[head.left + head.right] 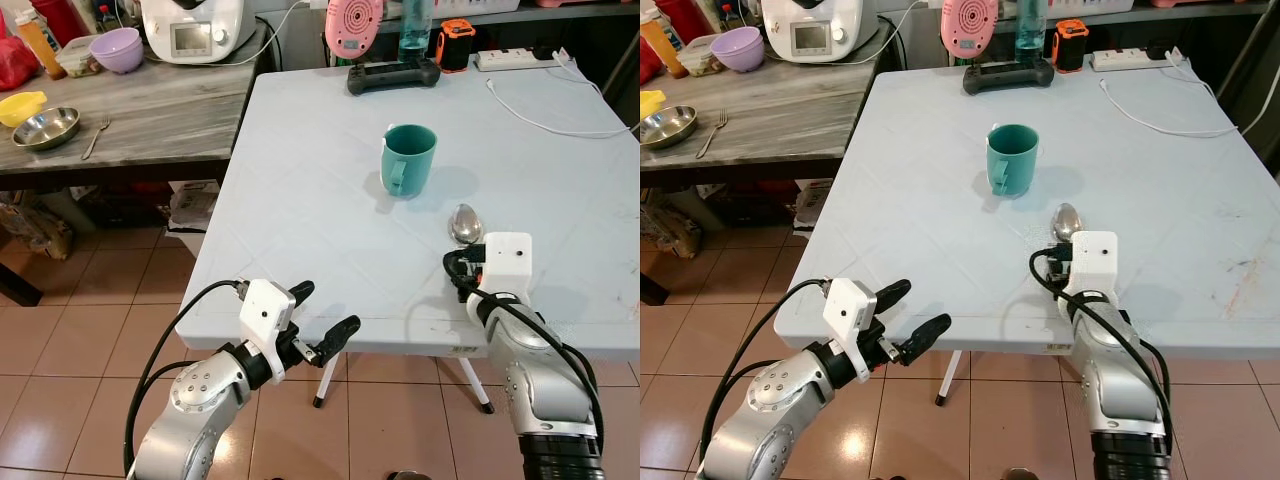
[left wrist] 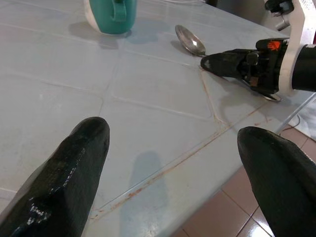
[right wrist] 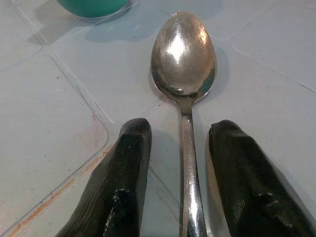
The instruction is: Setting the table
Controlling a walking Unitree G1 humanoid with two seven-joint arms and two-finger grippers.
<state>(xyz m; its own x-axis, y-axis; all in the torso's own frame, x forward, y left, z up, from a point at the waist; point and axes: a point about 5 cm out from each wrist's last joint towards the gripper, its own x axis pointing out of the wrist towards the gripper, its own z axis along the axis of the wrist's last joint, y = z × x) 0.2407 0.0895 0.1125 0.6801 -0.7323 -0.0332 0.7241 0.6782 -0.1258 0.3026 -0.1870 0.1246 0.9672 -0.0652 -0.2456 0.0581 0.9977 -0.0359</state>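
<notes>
The right gripper rests low on the pale table, its fingers slightly parted either side of the spoon handle, not visibly pinching it. The spoon lies flat, bowl pointing toward the green mug nearby. The left gripper hovers wide open and empty at the table's near edge; no writing is legible.

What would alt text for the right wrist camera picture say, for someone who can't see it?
A silver spoon lies on a pale blue table, its handle running between the two black fingers of the right claw, which are parted. The base of a teal mug stands beyond.
</notes>
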